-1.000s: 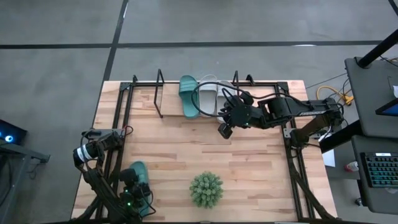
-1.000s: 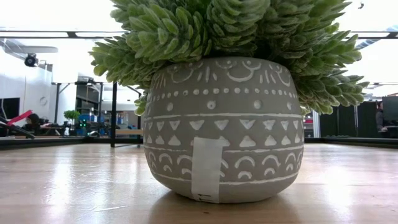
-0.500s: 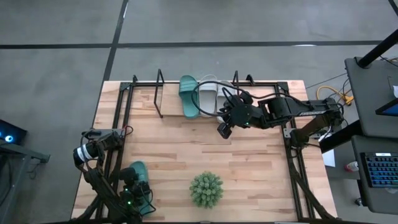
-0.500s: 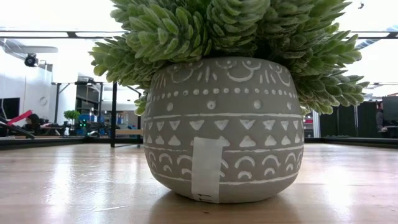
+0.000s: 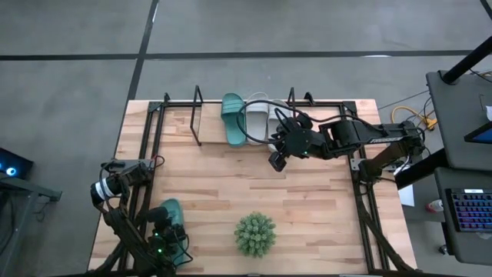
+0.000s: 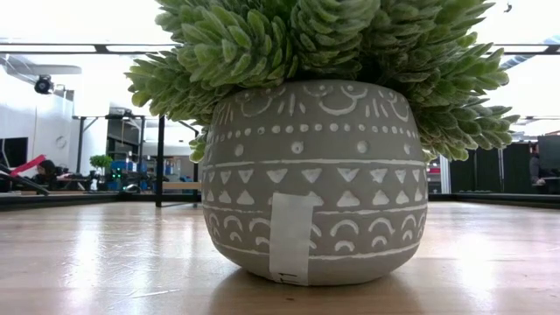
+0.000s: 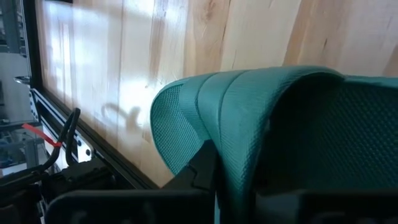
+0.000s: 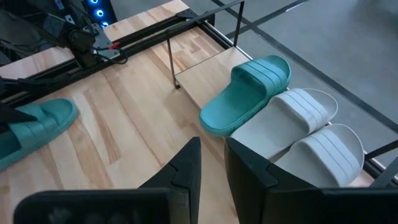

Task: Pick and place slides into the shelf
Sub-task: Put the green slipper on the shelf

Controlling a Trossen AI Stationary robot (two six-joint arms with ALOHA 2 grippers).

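Observation:
At the table's near left a teal slide (image 5: 171, 213) lies sole down, with my left gripper (image 5: 166, 237) over its near part, shut on its strap. The slide also shows in the right wrist view (image 8: 38, 126). The wire shelf (image 5: 197, 115) stands along the far edge. On its board lie another teal slide (image 5: 233, 118) and two pale grey slides (image 5: 256, 119) (image 5: 275, 115), side by side. My right gripper (image 8: 213, 167) hangs above the table just in front of the grey slides. Its fingers stand a narrow gap apart with nothing between them. My left gripper has the teal slide's wide strap, at the strap's edge (image 7: 231, 155), between its two fingers. One finger (image 7: 202, 167) is on the strap's outer side; the other is hidden behind the strap. The gripper reaches in from the table's near side, slanting down. The slide lies on the table.
A spiky green plant (image 5: 254, 235) in a patterned grey pot (image 6: 315, 175) stands near the front edge, right of the held slide, and fills the low view. Black frame rails (image 5: 154, 146) run along the table's left and right sides. Bare wood lies in the middle.
My left gripper has closed its fingers, staying at about the same place over the teal slide, and about as much of the slide shows from above. The slide and my right arm have kept still.

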